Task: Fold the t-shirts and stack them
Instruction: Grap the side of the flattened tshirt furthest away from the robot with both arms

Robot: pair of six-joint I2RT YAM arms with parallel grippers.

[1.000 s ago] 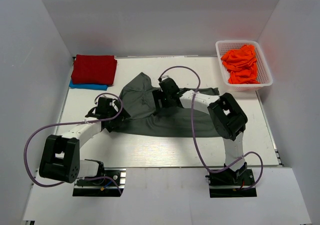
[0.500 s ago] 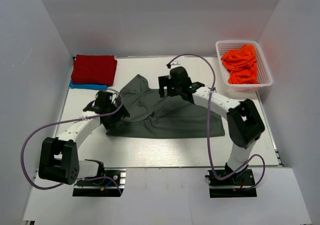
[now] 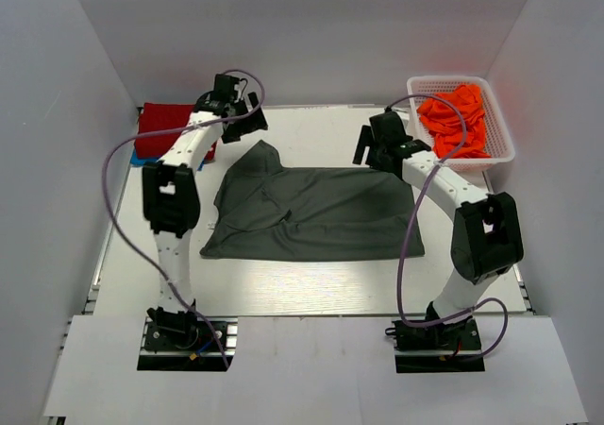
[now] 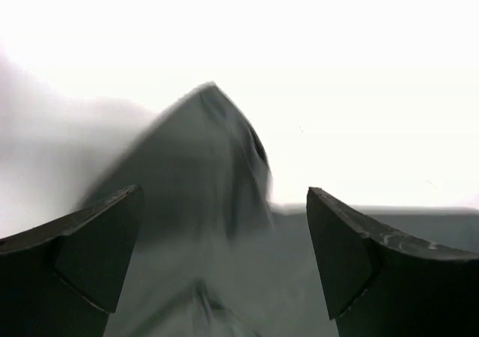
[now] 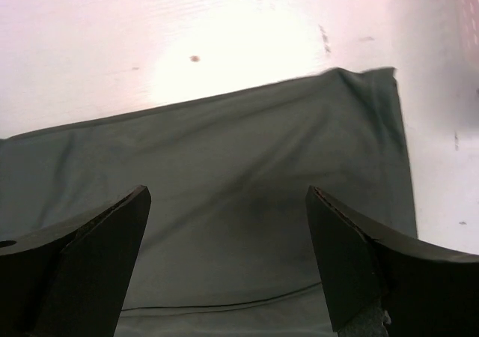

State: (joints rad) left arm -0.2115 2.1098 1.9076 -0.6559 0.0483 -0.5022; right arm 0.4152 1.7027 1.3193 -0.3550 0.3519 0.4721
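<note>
Along the bottom of the top view, both arm bases stand at the near edge of the white table. Mid-frame, the charcoal-grey t-shirt lies spread flat on it, with one pointed flap reaching toward the upper left. Above that flap hangs the left gripper, and the right gripper hangs over the shirt's upper right corner. Neither claw has hold of any cloth.

Only the wrist views show the jaws plainly. The left gripper has its fingers spread wide with the flap blurred beneath. The right gripper is just as wide over the shirt's straight far edge and square corner, where a thin seam line shows that the top view misses.

Only the top view takes in the rest. At upper left, the red t-shirt lies folded on the blue t-shirt, partly behind the left arm. At upper right, the orange t-shirts lie crumpled in a white basket.
</note>
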